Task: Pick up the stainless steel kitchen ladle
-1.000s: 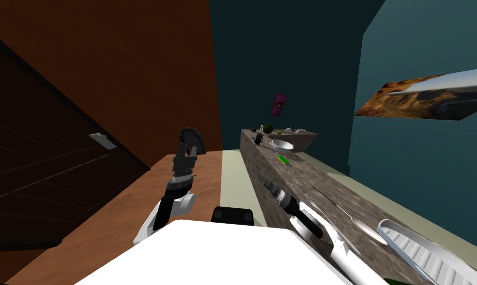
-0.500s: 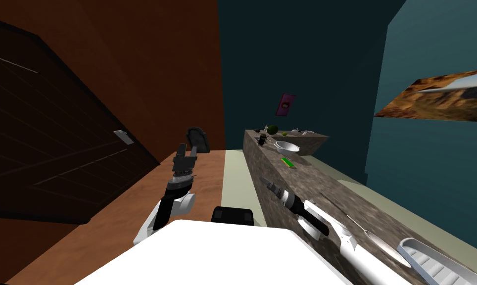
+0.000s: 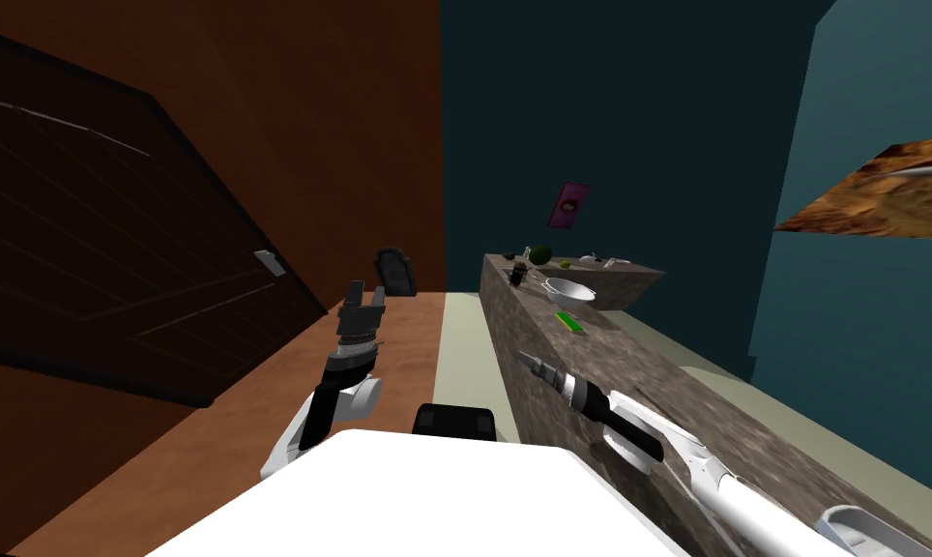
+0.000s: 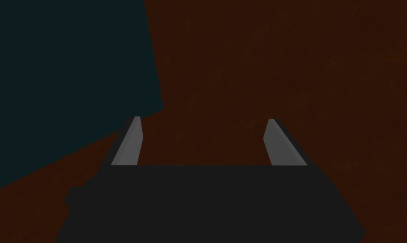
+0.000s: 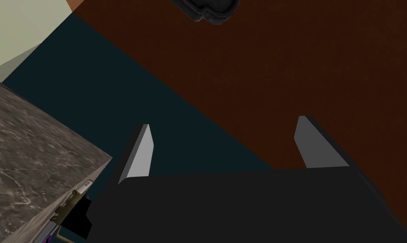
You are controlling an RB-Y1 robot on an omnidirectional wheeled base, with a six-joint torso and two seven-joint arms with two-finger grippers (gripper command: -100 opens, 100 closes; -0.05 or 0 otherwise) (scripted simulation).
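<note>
The right gripper (image 5: pixel 223 122) is released, its two blades spread with nothing between them. It hangs at the left edge of the counter (image 3: pixel 648 372), pointing along it toward the far corner of the room. The left gripper (image 4: pixel 202 120) is also spread and empty, raised over the brown floor (image 3: pixel 261 425), well to the left of the counter. On the counter beyond the right gripper lie a green slab (image 3: pixel 570 322) and a pale bowl (image 3: pixel 568 288). At the far end is a dark green ball (image 3: pixel 543 254) among bits too small to name. The right forearm crosses the near stretch of the counter, beside the rack (image 3: pixel 860 527). I cannot tell where the ladle lies. A dark door (image 3: pixel 116 242) stands on the left.
</note>
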